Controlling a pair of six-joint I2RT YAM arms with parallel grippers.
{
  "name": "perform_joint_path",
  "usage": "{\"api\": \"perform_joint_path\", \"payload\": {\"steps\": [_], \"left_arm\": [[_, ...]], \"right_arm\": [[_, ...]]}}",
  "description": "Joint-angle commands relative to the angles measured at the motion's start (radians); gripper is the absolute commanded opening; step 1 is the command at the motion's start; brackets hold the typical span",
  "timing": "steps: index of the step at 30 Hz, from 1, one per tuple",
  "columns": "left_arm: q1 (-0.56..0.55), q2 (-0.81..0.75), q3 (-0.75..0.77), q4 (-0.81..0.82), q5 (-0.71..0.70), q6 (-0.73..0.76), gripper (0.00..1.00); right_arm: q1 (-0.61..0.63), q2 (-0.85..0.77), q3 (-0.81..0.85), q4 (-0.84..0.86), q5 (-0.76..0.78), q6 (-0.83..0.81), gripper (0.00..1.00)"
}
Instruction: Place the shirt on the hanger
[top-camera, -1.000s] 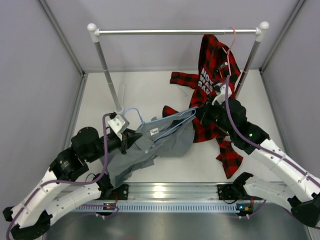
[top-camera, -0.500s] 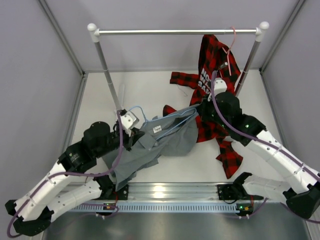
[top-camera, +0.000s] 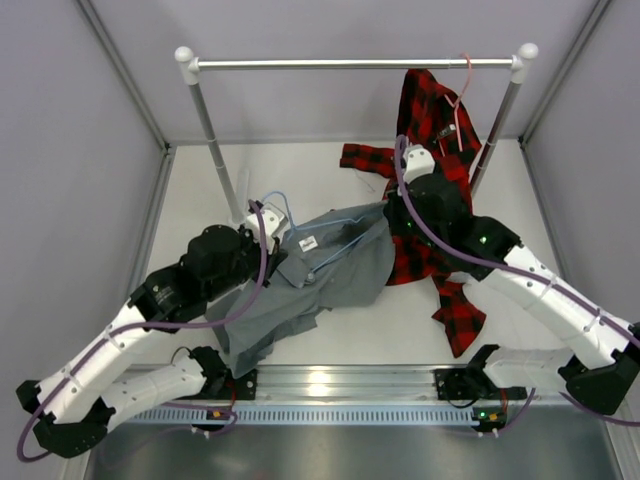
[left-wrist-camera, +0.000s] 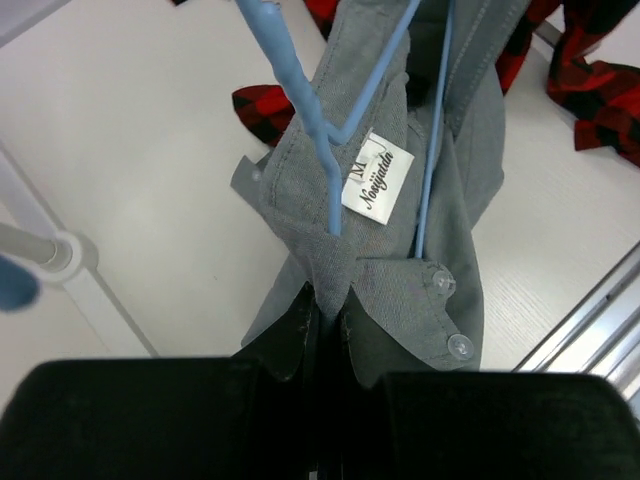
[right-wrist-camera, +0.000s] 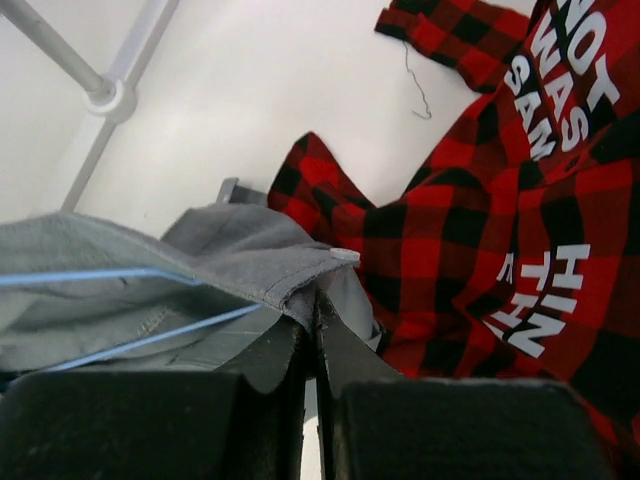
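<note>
The hanger (left-wrist-camera: 283, 70) sits mostly hidden inside the shirt (top-camera: 340, 270), with only its hook and two wires showing. The left claw (left-wrist-camera: 326, 305) pinches the shirt's collar and the right claw (right-wrist-camera: 312, 305) its opposite edge, while the tail sags onto the desk (top-camera: 290, 170). The right arm (top-camera: 520, 285) covers part of the plaid shirt (top-camera: 425, 115) just beside the shirt.

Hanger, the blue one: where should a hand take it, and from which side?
Probably its bare neck just below the hook, from above on the collar side. Only that part of the hanger stands clear of the shirt; its shoulder wires run down into the fabric.
</note>
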Motion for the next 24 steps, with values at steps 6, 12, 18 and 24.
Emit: {"api": "perform_joint_path", "payload": {"steps": [6,12,18,24], "left_arm": [[0.000,0.089,0.105,0.054,-0.161,-0.181,0.00],[0.000,0.187,0.322,0.171,-0.087,-0.204,0.00],[0.001,0.259,0.492,0.180,-0.049,-0.163,0.00],[0.001,0.193,0.516,0.177,-0.035,-0.046,0.00]], "right_arm": [[0.027,-0.105,-0.184,0.245,-0.432,0.125,0.00],[0.152,-0.168,-0.266,0.503,-0.261,0.208,0.00],[0.237,-0.149,-0.285,0.713,-0.295,0.301,0.00],[0.251,-0.186,-0.298,0.790,-0.315,0.328,0.00]]}}
